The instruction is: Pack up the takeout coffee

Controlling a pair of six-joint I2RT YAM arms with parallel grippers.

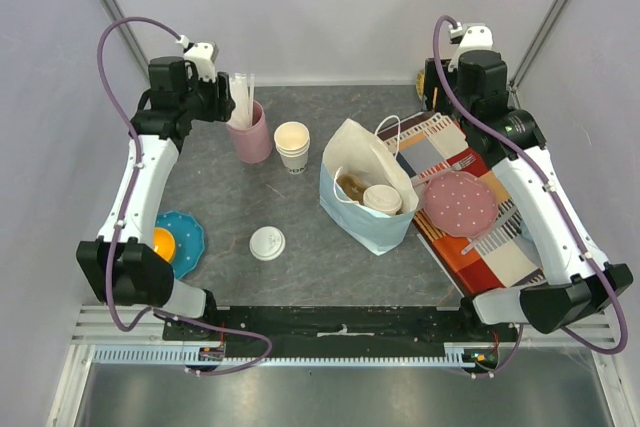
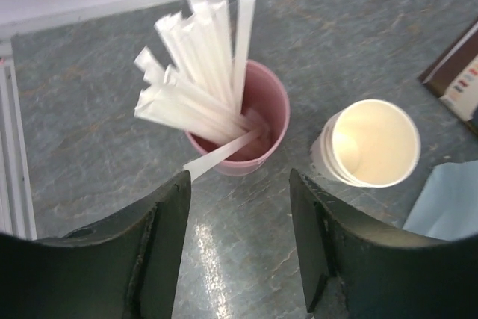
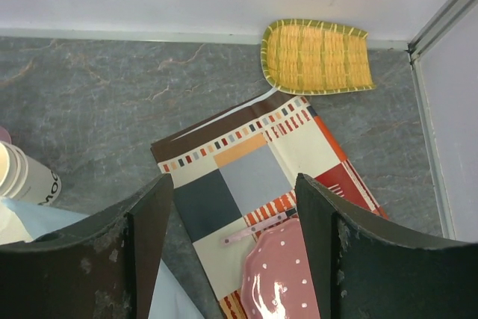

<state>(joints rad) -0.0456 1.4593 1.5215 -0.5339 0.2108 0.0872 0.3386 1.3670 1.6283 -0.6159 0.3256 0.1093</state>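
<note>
My left gripper (image 2: 239, 184) hangs parted and empty over the pink cup (image 2: 275, 121) of wrapped straws (image 2: 202, 57), with the stack of lidless paper cups (image 2: 371, 143) just beside it. My right gripper (image 3: 233, 184), likewise parted and empty, hangs over the patterned placemat (image 3: 250, 177). Only the top view shows the takeout coffee (image 1: 382, 198), upright inside the pale blue paper bag (image 1: 350, 217). Only the right wrist view shows the woven basket (image 3: 317, 56) whole.
</note>
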